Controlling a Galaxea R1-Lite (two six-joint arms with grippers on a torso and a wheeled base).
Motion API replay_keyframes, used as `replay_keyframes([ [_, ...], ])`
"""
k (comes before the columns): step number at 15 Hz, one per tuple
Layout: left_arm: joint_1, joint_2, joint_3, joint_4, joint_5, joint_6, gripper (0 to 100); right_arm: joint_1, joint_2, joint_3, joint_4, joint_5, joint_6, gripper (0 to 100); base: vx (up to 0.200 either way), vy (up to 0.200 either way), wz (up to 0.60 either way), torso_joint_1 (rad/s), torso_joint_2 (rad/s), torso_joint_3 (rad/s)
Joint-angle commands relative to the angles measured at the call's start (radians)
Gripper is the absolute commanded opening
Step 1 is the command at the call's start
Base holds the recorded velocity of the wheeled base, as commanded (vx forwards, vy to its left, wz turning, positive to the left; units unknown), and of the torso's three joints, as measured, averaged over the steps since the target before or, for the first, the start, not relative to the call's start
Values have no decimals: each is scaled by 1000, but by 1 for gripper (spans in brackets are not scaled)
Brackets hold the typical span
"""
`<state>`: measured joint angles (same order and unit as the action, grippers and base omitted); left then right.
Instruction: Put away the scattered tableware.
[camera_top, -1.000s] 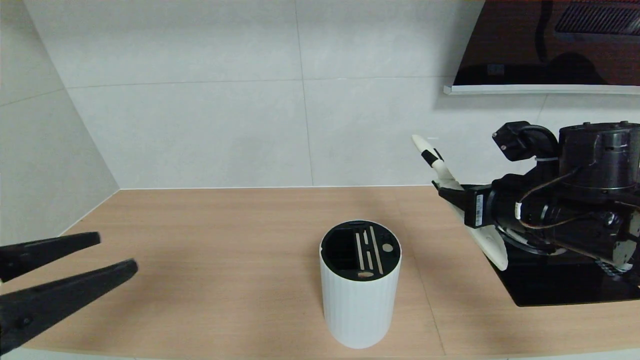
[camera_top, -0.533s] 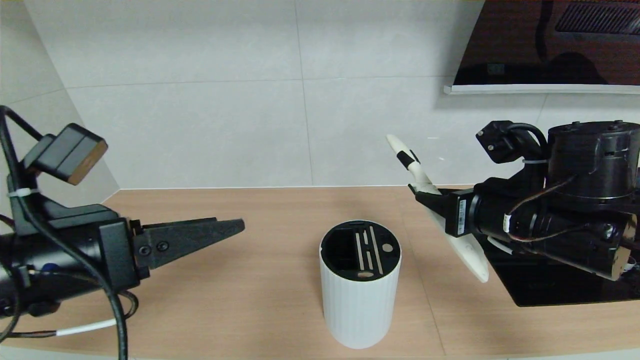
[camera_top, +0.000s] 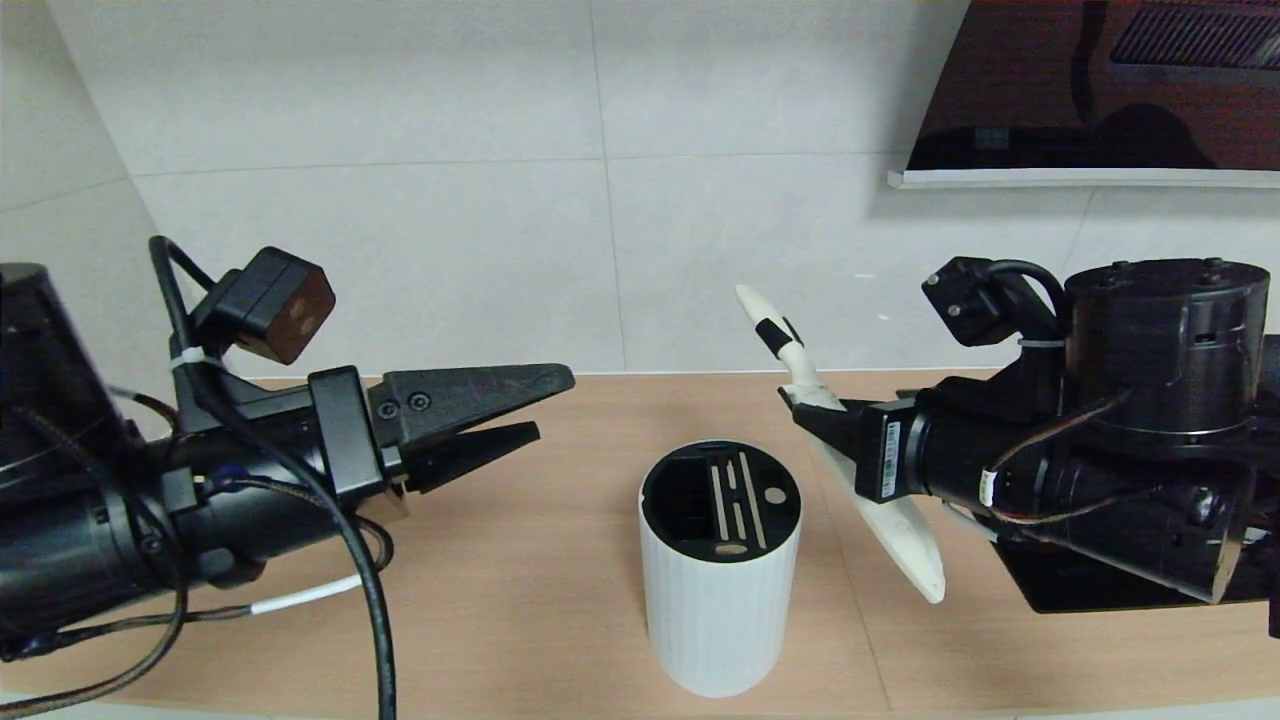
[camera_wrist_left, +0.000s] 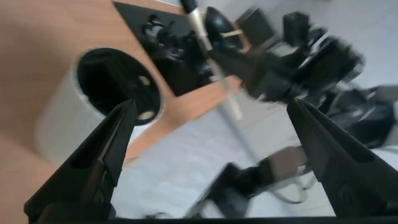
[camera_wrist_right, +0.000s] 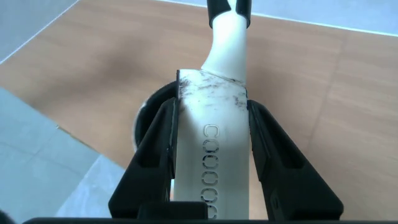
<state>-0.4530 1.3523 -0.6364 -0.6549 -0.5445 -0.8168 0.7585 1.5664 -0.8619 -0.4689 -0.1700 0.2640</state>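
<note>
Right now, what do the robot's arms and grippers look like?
Both are black. The left gripper has long tapered fingers, a boxy wrist camera and looping black cables. The right gripper has a white barcode label behind it and a thick cylindrical joint.

No text can be read outright. A sticker (camera_top: 889, 441) with fine dark print sits on the right gripper (camera_top: 815, 410), right of the white holder (camera_top: 720, 600), too small to read; the white knife (camera_wrist_right: 211, 152) bears a raised row of ring-like marks on its blade
</note>
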Motion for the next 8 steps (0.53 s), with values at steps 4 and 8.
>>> replay_keyframes([
  [4,-122,139,-40,-95,130,-85,100,74,15,-17,0,-36,29,0,0,0,0,0,0,0],
  [8,-202,241,-71,-134,253,-113,100,136,29,-17,-7,-42,44,0,0,0,0,0,0,0],
])
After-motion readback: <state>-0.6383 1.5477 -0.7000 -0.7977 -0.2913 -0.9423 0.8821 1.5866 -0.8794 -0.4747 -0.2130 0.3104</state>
